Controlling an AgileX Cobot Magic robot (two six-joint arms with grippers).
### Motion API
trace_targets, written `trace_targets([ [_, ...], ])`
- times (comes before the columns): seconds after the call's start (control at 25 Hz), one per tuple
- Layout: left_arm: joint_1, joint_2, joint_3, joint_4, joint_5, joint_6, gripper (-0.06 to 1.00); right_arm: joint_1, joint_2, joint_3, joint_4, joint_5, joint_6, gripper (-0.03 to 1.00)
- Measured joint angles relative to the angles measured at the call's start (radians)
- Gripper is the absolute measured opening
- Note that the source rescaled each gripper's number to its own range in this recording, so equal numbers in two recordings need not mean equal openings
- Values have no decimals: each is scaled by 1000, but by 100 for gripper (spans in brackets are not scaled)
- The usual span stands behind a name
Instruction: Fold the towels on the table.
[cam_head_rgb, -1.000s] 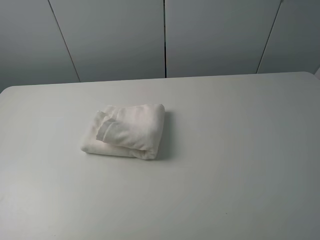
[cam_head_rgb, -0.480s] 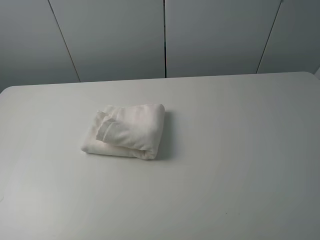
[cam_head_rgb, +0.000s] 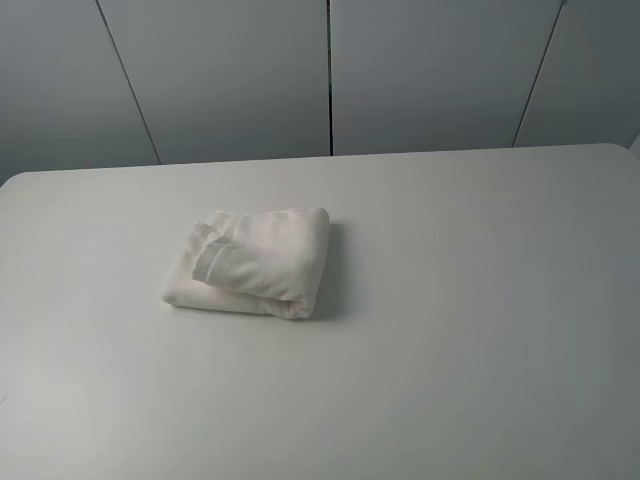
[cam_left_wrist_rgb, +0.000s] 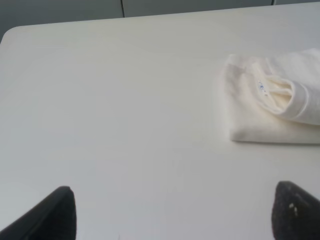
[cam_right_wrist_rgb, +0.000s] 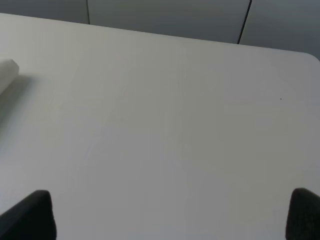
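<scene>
Spanning the frame, white table (cam_head_rgb: 480, 300) before grey wall panels (cam_head_rgb: 430, 70).

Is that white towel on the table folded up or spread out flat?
Folded. The towel sits as a compact, layered bundle on the table, one flap doubled over on top.

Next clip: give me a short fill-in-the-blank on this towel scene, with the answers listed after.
1. The white towel lies on the table already ____ into a compact bundle.
2. In the high view, the number of grippers visible over the table is ____.
3. The left gripper has its jaws ____, apart from the towel.
4. The small grey label shows only in the ____ wrist view.

Answers: folded; zero; open; left
</scene>
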Motion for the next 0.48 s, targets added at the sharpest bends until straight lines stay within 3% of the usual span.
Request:
trace_targets([
  [0.48, 0, 0, 0, 0, 0, 0, 100, 0, 0, 0, 0, 0, 0, 100],
])
